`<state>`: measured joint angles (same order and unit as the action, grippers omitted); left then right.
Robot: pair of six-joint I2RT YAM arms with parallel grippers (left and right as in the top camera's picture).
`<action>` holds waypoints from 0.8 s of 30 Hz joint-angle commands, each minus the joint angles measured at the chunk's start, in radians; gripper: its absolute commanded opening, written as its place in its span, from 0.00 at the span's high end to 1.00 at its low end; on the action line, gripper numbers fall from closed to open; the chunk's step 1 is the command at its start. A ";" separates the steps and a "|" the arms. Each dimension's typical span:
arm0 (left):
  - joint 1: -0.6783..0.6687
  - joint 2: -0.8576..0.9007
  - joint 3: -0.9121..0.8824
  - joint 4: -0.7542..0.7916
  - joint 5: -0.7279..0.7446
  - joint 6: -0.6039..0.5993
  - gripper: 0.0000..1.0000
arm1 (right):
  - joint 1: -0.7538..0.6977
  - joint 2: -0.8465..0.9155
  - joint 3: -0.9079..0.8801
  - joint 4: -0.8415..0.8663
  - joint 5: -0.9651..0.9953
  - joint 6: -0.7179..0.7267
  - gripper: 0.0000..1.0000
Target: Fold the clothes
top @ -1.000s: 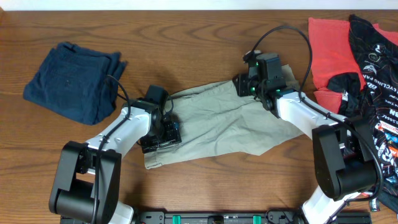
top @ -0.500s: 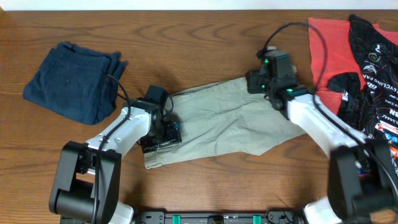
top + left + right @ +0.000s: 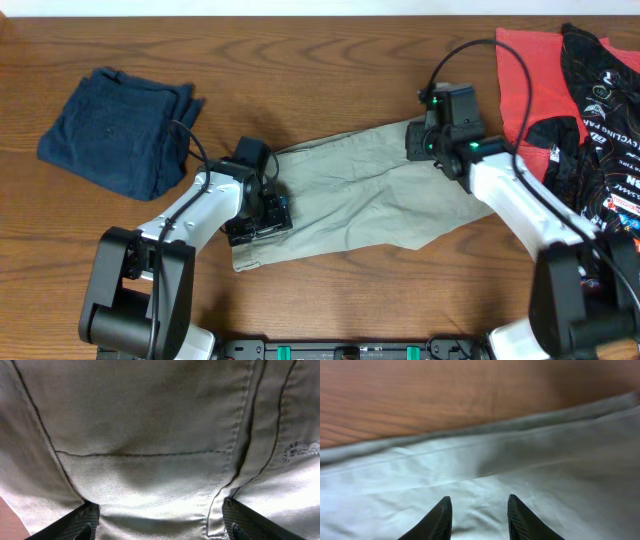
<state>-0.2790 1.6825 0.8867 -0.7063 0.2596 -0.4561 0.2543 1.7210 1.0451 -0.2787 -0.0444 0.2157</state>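
Your left gripper (image 3: 258, 212), jaws wide, empty, rests on trousers (image 3: 370, 195), likely pinning them. Your right gripper (image 3: 425, 140), jaws part-open, empty, over far edge, likely seeking grip.

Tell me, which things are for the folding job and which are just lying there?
For the job: khaki-beige cotton trousers, spread out; navy folded fabric garment; red fabric garment; black printed jersey.
Just there: brown wooden table.

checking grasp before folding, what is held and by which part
Left gripper: open over the khaki trousers, nothing held. Right gripper, near their far edge: cannot tell.
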 commanded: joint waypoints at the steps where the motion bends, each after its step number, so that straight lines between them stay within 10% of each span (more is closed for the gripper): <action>1: -0.003 0.040 -0.002 0.039 -0.006 0.010 0.19 | -0.005 0.080 -0.002 0.056 0.011 -0.015 0.65; 11: -0.003 0.040 -0.002 0.046 -0.006 0.010 0.18 | -0.005 0.265 -0.002 0.389 0.011 -0.003 0.51; 24: 0.063 -0.115 0.030 0.000 -0.010 0.047 0.14 | -0.020 0.056 -0.002 0.233 0.018 -0.061 0.19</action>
<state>-0.2481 1.6466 0.8894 -0.7010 0.2626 -0.4507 0.2535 1.9118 1.0435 -0.0357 -0.0406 0.1780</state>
